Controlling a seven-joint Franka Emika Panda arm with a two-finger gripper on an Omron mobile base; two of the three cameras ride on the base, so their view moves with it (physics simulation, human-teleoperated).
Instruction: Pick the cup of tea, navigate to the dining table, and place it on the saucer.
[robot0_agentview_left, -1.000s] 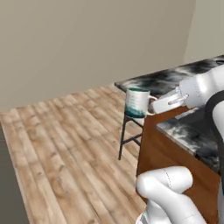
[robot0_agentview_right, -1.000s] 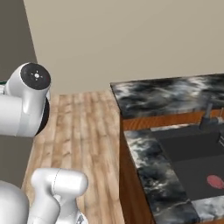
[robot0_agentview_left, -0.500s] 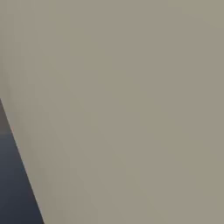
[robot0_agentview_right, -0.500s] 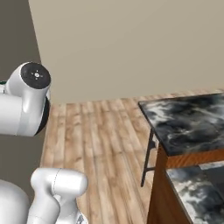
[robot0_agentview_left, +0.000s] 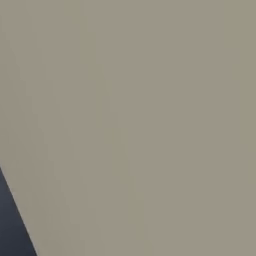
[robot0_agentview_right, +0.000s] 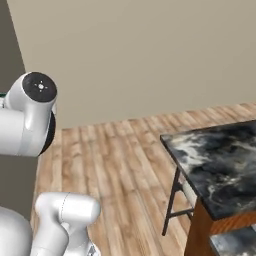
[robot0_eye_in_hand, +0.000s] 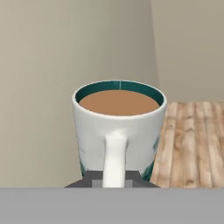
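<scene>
The jaws were shut on the cup's (robot0_eye_in_hand: 118, 131) handle, holding it upright and full of tea, with a wall close behind it and wood floor to its right; the table (robot0_agentview_right: 220, 162), its dark marbled tabletop bare at the near corner, lay off to the right of the arm; carrying well meant keeping the cup level, turning the base gently, and clearing the wall before approaching the table.

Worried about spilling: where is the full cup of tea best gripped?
By its handle, from the handle side, as the end effector does now, shut on it. The cup of tea stands upright, filled nearly to the rim, so keep it level.
</scene>
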